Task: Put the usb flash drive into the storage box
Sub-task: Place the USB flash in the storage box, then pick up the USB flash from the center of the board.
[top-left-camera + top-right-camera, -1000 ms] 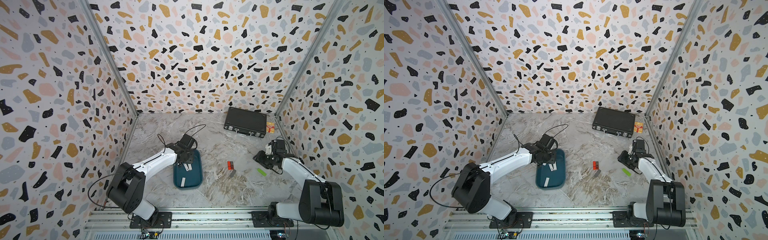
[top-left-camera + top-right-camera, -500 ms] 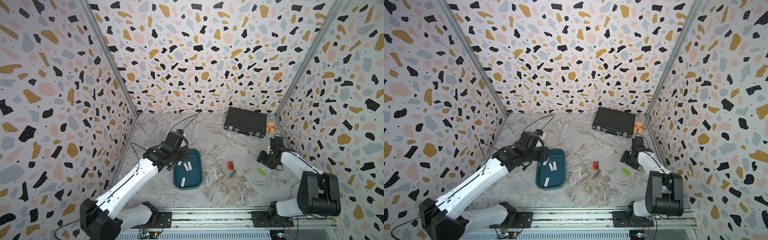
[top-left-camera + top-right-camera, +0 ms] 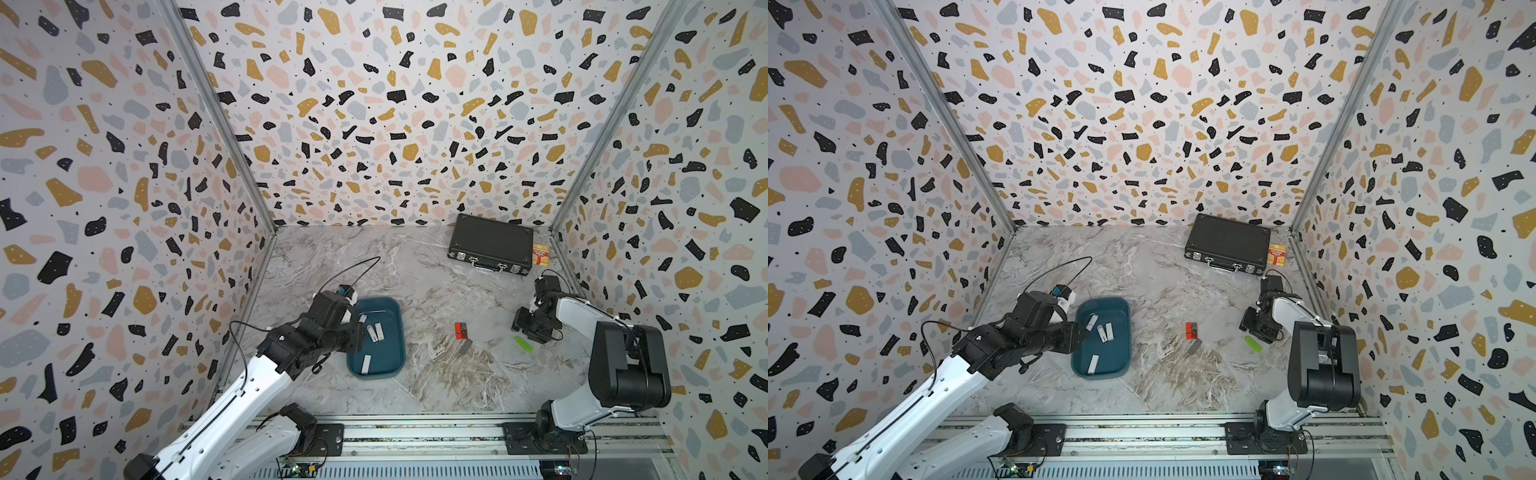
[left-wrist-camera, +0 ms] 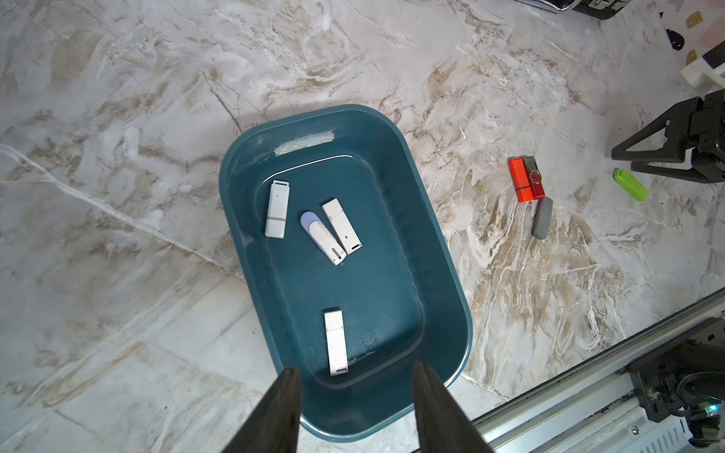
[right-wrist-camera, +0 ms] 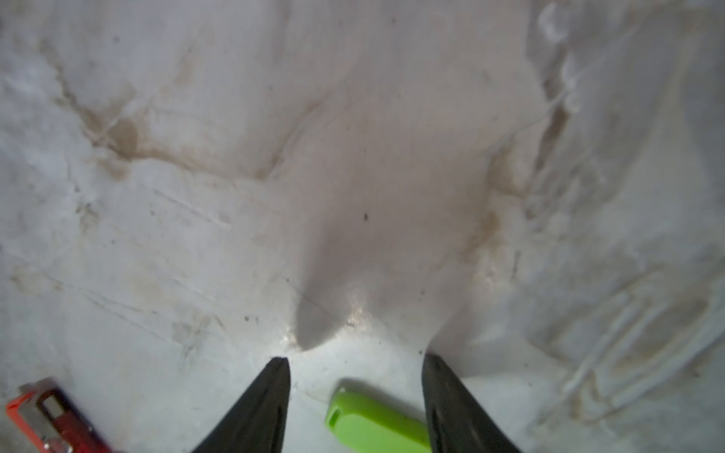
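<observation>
Noting your left claw (image 4: 355, 370) open, empty, above the storage box (image 4: 235, 188) holding four white drives (image 4: 336, 341); your right claw (image 5: 355, 359) open just beside the green usb flash drive (image 5: 372, 423) on the worktop (image 5: 353, 157).

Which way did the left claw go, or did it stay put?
Yes, it moved. The left claw has pulled back from over the middle of the blue box to the box's left rim.

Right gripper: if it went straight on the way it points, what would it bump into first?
The right gripper would probably meet the marble table first; its shadow sits close. The green flash drive lies just beside its open jaws, so it would likely pass that by.
</observation>
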Controlling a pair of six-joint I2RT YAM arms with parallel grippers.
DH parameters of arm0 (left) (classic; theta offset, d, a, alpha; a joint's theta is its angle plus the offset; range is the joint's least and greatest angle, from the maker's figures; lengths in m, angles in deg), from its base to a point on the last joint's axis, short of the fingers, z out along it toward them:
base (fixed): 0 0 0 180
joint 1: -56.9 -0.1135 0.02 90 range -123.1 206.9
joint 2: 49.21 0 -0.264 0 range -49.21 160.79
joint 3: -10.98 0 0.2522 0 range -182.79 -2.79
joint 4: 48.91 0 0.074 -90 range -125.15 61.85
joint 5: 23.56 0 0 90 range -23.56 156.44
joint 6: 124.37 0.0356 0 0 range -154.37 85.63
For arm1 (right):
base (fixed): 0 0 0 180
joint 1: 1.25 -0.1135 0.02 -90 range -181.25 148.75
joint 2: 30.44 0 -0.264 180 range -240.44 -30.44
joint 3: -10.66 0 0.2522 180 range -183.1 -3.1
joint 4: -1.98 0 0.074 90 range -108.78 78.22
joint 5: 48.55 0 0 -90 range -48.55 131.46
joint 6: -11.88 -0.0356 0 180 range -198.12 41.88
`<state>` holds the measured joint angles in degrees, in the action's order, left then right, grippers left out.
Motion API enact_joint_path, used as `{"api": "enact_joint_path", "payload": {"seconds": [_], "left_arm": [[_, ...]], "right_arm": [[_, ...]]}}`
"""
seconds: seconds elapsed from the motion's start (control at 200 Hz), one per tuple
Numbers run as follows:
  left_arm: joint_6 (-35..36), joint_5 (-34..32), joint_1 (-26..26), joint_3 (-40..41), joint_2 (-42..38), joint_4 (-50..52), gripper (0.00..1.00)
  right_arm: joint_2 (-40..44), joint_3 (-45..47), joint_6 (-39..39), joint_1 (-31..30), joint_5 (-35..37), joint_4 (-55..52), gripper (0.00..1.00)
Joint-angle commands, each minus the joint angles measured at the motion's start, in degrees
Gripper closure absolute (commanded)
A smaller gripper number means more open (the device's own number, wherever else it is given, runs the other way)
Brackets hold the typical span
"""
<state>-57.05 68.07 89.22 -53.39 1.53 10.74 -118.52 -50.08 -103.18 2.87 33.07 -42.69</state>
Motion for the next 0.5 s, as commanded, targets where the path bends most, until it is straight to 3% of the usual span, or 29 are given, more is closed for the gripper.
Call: {"api": "enact_joint_path", "payload": {"seconds": [0.0, 0.495], "left_arm": [[1.05, 0.41, -0.15, -0.29, -1.24, -0.16, 0.49], [0.79, -0.58, -0.15, 0.37, -2.58, 0.04, 0.48]], "right_arm": [[2.38, 1.74, -0.97, -1.4, -3.59, -4.97, 0.42], [6.17, 4.18, -1.95, -7.27, 2.07, -11.84, 0.39]]}}
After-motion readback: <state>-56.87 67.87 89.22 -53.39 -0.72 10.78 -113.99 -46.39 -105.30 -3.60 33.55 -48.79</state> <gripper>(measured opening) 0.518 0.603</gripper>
